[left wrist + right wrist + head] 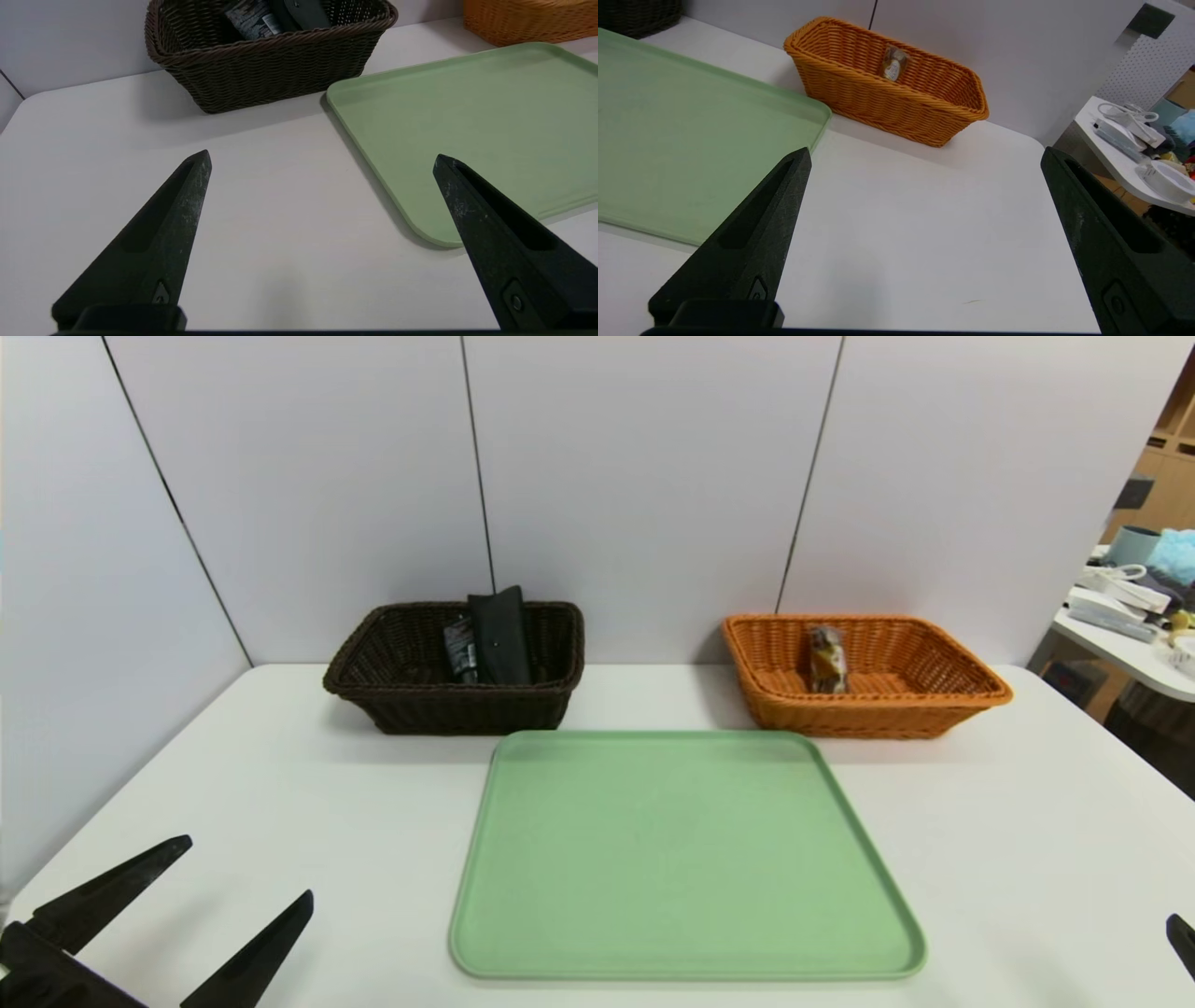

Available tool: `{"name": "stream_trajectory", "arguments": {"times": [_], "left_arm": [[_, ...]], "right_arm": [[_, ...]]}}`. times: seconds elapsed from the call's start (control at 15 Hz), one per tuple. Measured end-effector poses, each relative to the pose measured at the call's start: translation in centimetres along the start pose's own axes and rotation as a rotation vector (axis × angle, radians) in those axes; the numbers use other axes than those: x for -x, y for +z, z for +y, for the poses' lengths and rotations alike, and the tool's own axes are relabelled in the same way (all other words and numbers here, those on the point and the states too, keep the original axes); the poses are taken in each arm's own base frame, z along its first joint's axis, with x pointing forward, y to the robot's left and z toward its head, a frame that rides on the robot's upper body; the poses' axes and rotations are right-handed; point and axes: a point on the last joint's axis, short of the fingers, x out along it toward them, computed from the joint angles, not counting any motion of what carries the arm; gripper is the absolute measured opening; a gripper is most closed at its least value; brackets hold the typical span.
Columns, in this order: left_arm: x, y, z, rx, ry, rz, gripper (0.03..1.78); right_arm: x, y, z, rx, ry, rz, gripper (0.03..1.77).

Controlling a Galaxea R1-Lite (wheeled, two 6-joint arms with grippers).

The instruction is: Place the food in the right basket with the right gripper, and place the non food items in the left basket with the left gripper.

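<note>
Snack bar (827,660): one, in a clear plastic wrapper, inside the orange basket at far right; long axis upright in the head view, leaning against the basket's wall, which end is its front I cannot tell.
Left gripper (322,158): one, over the surface at near left, its two fingers spread wide, holding nothing.
Right gripper (926,151): one, over the surface at near right, its fingers likewise wide apart and released, nothing between them.
White surface (327,821): one, under the tray and both baskets.
Green tray (681,859): one, bare, in the middle, between the grippers and the baskets.
Orange basket (878,717): one, wicker, far right, past the tray's far right corner, long side running left to right.
Dark brown basket (457,709): one, wicker, far left, its long side also running left to right.
Black tube (461,651): one, in the dark brown basket, leaning, just left of the case; long axis steep, slightly tilted.
Black case (501,639): one, in the same basket, long axis nearly upright, its top end standing above the far rim.
Writing: pale lettering on the tube and a pale label on the bar (893,70), both too small to read.
White panels (653,476): behind the baskets, with thin dark seams.
</note>
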Motion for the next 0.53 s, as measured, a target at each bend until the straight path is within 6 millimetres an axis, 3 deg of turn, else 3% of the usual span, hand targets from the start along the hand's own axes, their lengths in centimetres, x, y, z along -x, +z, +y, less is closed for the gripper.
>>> {"name": "stream_trajectory", "arguments": {"times": [0.27,0.53], "left_arm": [[0.7,0.2,0.6,0.012,0.035,-0.041,1.69],[0.9,0.4,2.0,0.012,0.196,-0.064,1.69]], "right_arm": [[1.0,-0.2,0.0,0.003,-0.021,-0.042,1.7],[1.2,0.3,-0.2,0.008,-0.054,-0.063,1.7]]}}
